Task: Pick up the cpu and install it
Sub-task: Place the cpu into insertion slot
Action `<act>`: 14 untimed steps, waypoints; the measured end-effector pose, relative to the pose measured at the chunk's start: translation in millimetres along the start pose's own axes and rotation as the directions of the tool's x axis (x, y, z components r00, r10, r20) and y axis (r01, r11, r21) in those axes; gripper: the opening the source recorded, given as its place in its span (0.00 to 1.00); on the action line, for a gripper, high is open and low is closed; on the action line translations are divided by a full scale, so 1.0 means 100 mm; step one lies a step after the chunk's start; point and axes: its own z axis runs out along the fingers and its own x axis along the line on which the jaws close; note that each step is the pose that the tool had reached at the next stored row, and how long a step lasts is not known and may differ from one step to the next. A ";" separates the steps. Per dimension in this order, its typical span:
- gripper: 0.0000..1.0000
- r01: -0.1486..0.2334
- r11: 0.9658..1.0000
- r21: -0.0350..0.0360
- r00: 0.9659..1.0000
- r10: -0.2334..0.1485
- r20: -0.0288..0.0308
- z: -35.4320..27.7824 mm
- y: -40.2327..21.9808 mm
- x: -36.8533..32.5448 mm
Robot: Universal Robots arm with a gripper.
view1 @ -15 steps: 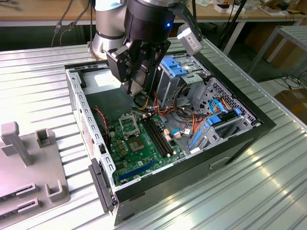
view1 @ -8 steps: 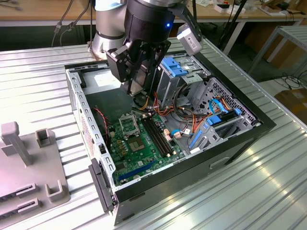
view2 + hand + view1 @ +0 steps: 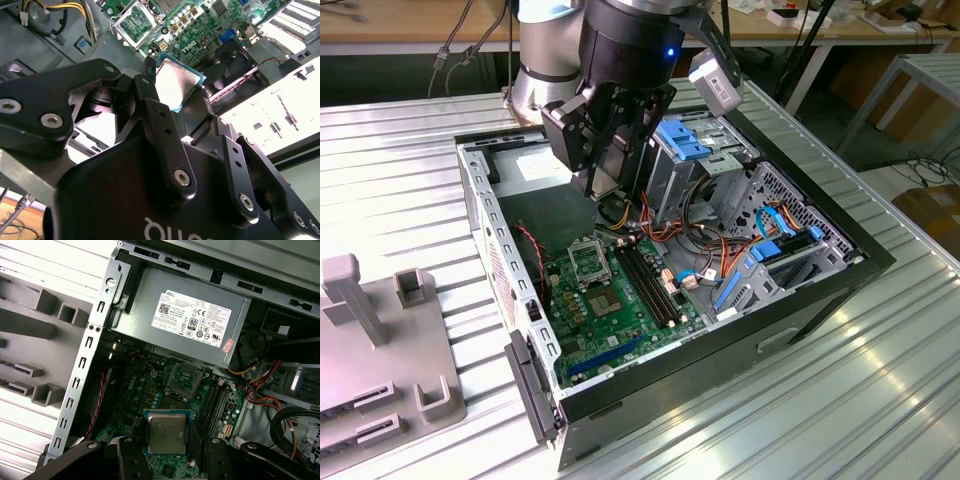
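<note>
From where I stand, the arm's black tool hangs in the upper middle of the exterior view, just over the open computer case that lies on its side on the ribbed metal table. Its two fingers are drawn in to the width of the cpu and press on two opposite edges of it, so the chip sits clamped flat between them, dull grey metal top showing in the first wrist view. In the second wrist view the same cpu shows as a pale square with a thin green rim, wedged between the dark fingertips. The chip is up in the air, clear of the green motherboard on the case floor below it. On that board the silver-framed socket lies near the middle of the exterior view, lower than the tool and apart from the chip, with the long black memory slots just beside it toward the exterior view's right. A grey power supply sits along the case wall beyond the socket, and blue drive brackets stand close by the tool. A grey fixture block rests on the table at the exterior view's left, well apart from the case
</note>
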 end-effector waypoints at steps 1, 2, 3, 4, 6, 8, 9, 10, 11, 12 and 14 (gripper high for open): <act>0.47 0.000 1.000 0.000 1.000 0.000 0.000 0.000 0.000 0.000; 0.47 -0.001 1.000 0.000 1.000 0.001 0.000 0.000 0.000 0.000; 0.47 -0.006 1.000 0.000 1.000 0.006 0.000 0.001 0.000 0.000; 0.47 -0.026 1.000 -0.001 1.000 0.026 0.001 0.005 0.000 0.000; 0.47 -0.065 0.998 -0.003 0.998 0.065 0.002 0.013 0.000 0.000; 0.47 -0.129 0.992 -0.007 0.992 0.129 0.003 0.026 -0.001 -0.001; 0.47 -0.147 0.989 -0.008 0.989 0.147 0.003 0.031 -0.001 -0.002; 0.47 -0.164 0.986 -0.009 0.986 0.164 0.004 0.036 -0.001 -0.002; 0.47 -0.189 0.982 -0.010 0.982 0.190 0.004 0.043 -0.001 -0.002; 0.47 -0.212 0.977 -0.011 0.977 0.212 0.004 0.050 -0.001 -0.003; 0.47 -0.248 0.969 -0.013 0.969 0.248 0.005 0.063 -0.002 -0.003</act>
